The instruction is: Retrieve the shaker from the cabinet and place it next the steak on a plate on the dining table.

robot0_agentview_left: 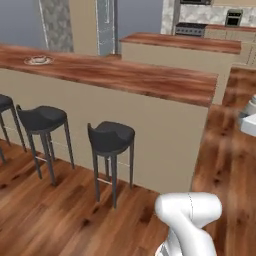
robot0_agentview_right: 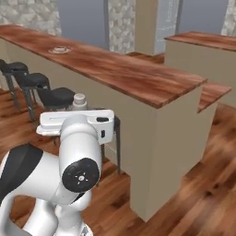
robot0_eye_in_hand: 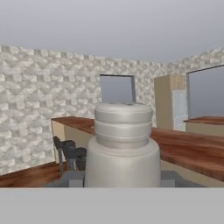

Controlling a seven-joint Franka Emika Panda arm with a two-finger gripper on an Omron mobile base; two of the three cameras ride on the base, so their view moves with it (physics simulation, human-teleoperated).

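Already we have the shaker (robot0_eye_in_hand: 122, 146) out of the cabinet, gripper (robot0_agentview_right: 79, 113) clamped on it, carried beside the dining table (robot0_agentview_left: 125, 75) near its end. Left: reach the plate (robot0_agentview_left: 39, 60) far along the top, set it by the steak.

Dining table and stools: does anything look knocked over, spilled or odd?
Nothing stands out. The long reddish-brown wood-grain dining table is tidy, the round white plate sits flat, the black stools stand upright, and the small pale grey shaker rides upright in the jaws.
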